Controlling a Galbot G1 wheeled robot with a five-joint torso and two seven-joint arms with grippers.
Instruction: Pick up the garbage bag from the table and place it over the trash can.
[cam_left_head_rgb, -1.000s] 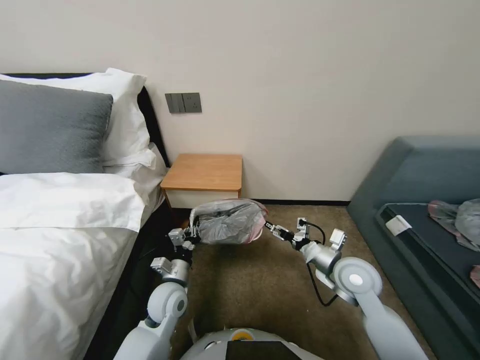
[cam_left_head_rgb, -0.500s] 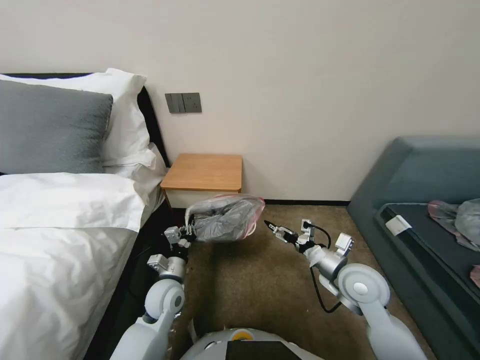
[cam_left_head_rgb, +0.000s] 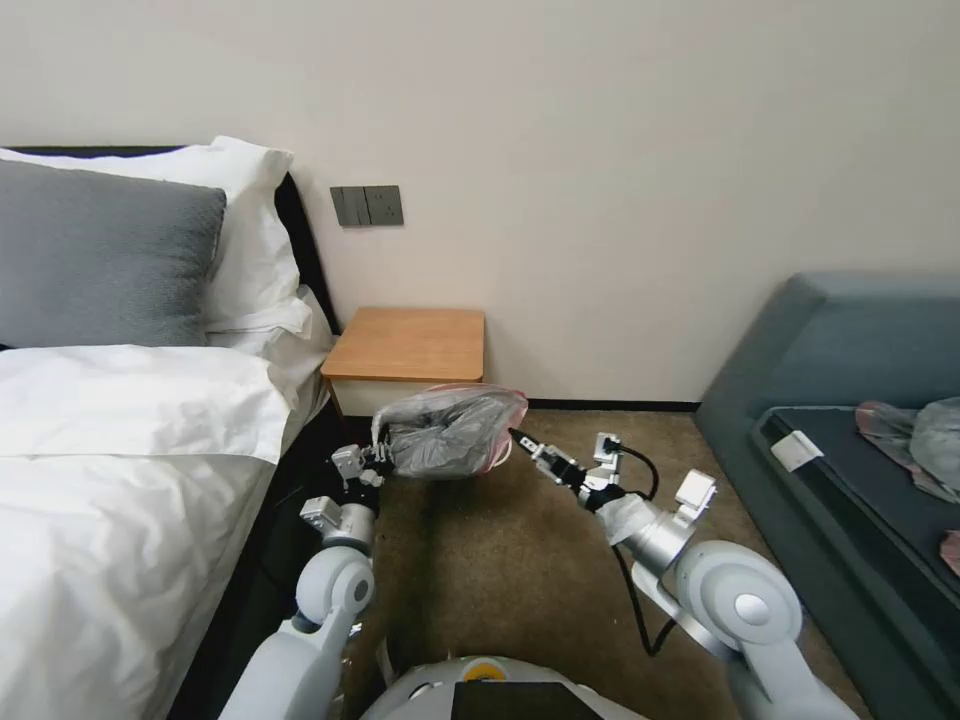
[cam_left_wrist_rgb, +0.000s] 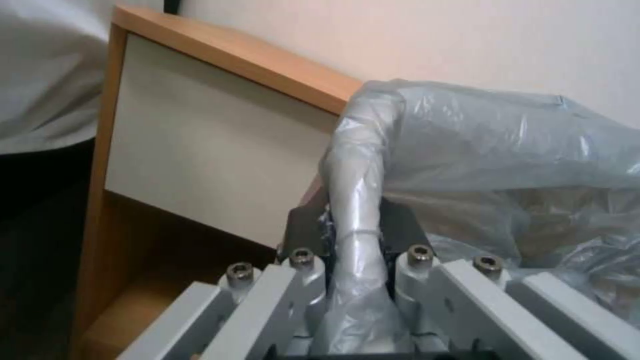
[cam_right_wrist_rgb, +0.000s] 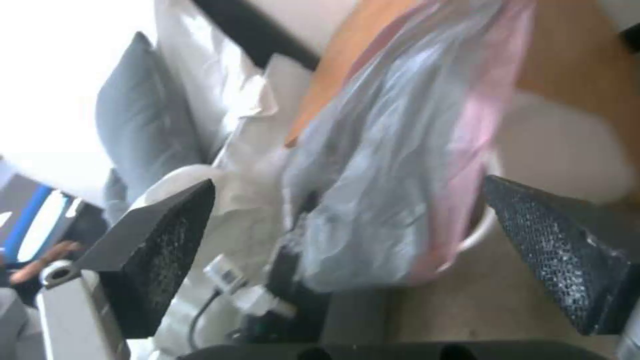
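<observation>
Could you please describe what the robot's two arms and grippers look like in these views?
Both arms are silver-grey with rounded white joint housings. The left gripper has pale grey linkage bars with hex bolts and dark fingers. The right gripper has black, dimple-textured pads; a black cable loops along its forearm.

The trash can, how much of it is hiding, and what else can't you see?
- Trash can: the garbage bag covers it; a sliver of rim shows in the right wrist view.
- Left gripper fingers: film hides the tips.
- Table: the bag hides its lower shelf in the head view.
</observation>
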